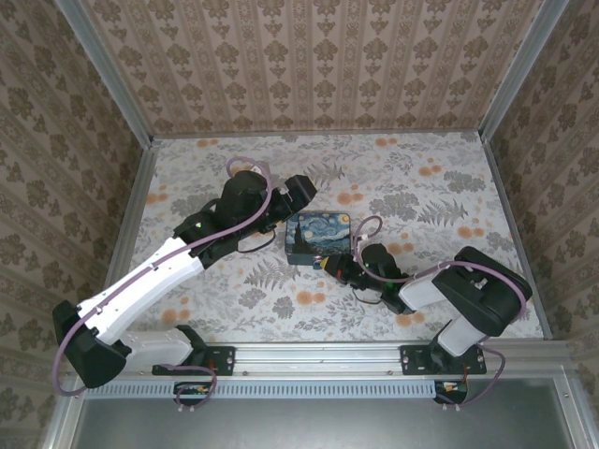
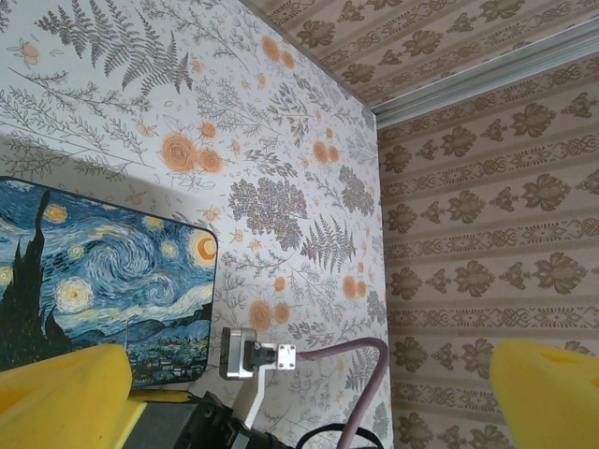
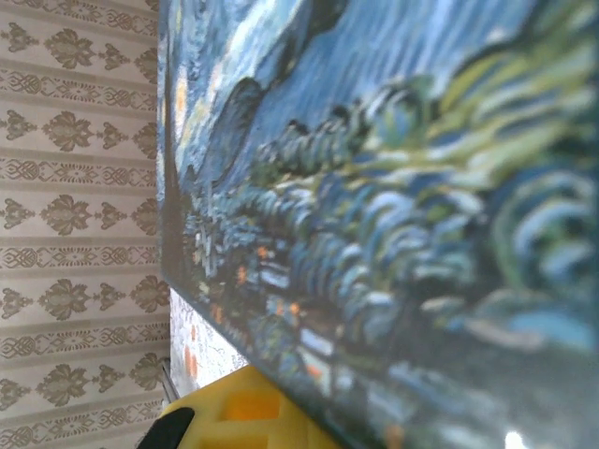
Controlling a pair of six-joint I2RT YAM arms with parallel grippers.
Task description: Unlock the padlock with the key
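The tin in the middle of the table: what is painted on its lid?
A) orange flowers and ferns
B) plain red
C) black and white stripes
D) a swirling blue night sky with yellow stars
D: the tin shows blue swirls, yellow stars and a dark tree shape, clearest in the left wrist view.

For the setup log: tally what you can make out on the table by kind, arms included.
Painted tin box: 1
Robot arms: 2, left arm and right arm
Total: 3
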